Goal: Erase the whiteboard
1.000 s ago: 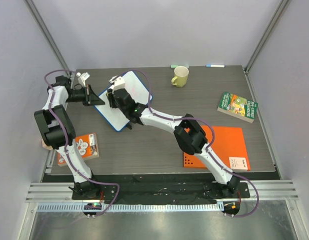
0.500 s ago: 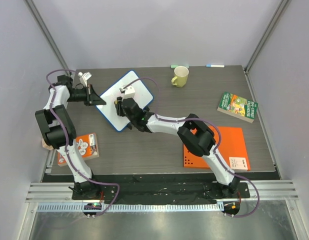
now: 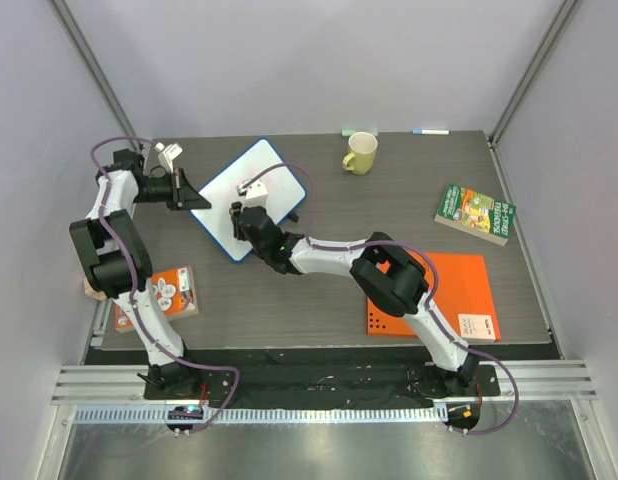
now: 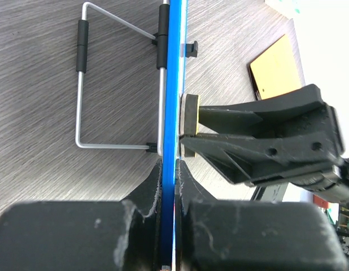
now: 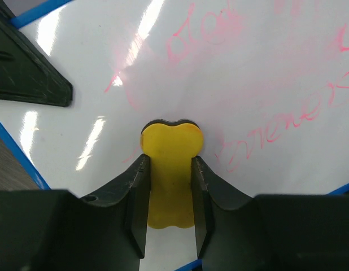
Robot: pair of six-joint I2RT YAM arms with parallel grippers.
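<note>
The whiteboard [image 3: 274, 175], white with a blue rim, is propped at an angle at the table's back left. My left gripper [image 3: 196, 196] is shut on its left rim; the left wrist view shows the blue edge [image 4: 173, 84] pinched between the fingers [image 4: 153, 186], with the wire stand [image 4: 80, 96] behind. My right gripper [image 5: 169, 160] is shut on a yellow eraser [image 5: 171, 148] whose dark pad presses on the board face [image 5: 265, 51]. Faint red writing [image 5: 276, 127] lies to the eraser's right and above it. From the top camera the right gripper [image 3: 245, 216] is over the board's near-left part.
A yellow mug [image 3: 360, 153] and a marker [image 3: 429, 131] sit at the back. A green book [image 3: 475, 212] lies at the right, an orange sheet [image 3: 432, 295] under the right arm, and an orange book [image 3: 167, 293] at the near left.
My right gripper has slid the eraser down the board face, from its upper part towards the near-left end. The left gripper has kept its hold on the rim.
</note>
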